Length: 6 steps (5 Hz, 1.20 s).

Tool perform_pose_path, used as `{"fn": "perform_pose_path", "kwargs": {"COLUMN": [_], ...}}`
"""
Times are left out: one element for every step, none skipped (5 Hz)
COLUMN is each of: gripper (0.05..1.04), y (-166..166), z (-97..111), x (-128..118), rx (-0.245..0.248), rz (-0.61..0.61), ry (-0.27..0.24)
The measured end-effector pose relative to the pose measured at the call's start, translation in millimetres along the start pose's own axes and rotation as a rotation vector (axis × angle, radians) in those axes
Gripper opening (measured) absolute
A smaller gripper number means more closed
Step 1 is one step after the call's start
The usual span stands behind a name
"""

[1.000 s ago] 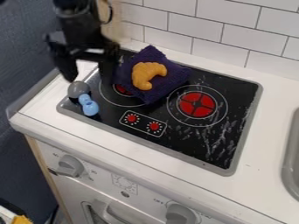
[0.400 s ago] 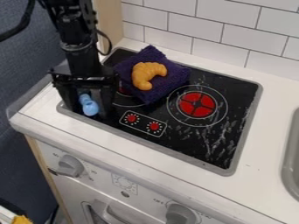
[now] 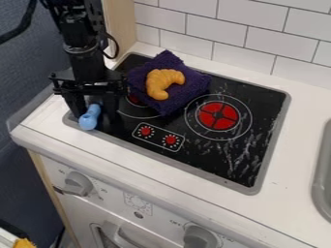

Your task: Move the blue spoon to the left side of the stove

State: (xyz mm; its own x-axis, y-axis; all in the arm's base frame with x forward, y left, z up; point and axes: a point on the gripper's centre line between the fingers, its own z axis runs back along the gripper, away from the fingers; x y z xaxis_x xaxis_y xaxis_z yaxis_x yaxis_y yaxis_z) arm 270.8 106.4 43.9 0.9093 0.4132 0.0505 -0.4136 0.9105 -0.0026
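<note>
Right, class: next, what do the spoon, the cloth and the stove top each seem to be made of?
Spoon: probably plastic, going by its even light blue and smooth, rounded end.
Cloth: fabric, likely towelling; it has a nubbly texture and soft folds.
Stove top: perhaps glass or glossy plastic, black with pale streaks like scuffs or reflections.

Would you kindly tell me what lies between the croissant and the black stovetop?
A purple cloth lies between the croissant and the stovetop, as the camera view shows.

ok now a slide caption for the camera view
The open pincer straddles the blue spoon near a corner of the stovetop; a croissant rests on purple cloth.
</note>
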Motion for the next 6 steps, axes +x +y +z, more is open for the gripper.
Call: {"fn": "perform_pose_path", "kwargs": {"gripper": [0.38,0.316,0.316,0.316,0.316,0.316], "y": [6.6,15.5,11.0,-14.6,-69.9,-116.2], "z": [0.7,6.5,26.0,53.7,70.2,70.1], "x": [-3.7,-15.0,-16.7,-16.8,-21.8,-26.2], "rx": [-0.001,-0.003,-0.028,-0.032,-0.046,-0.077], "rz": [0.038,0.048,0.018,-0.049,-0.157,-0.263], "ry": [-0.011,-0.002,-0.019,-0.052,-0.062,-0.081]}}
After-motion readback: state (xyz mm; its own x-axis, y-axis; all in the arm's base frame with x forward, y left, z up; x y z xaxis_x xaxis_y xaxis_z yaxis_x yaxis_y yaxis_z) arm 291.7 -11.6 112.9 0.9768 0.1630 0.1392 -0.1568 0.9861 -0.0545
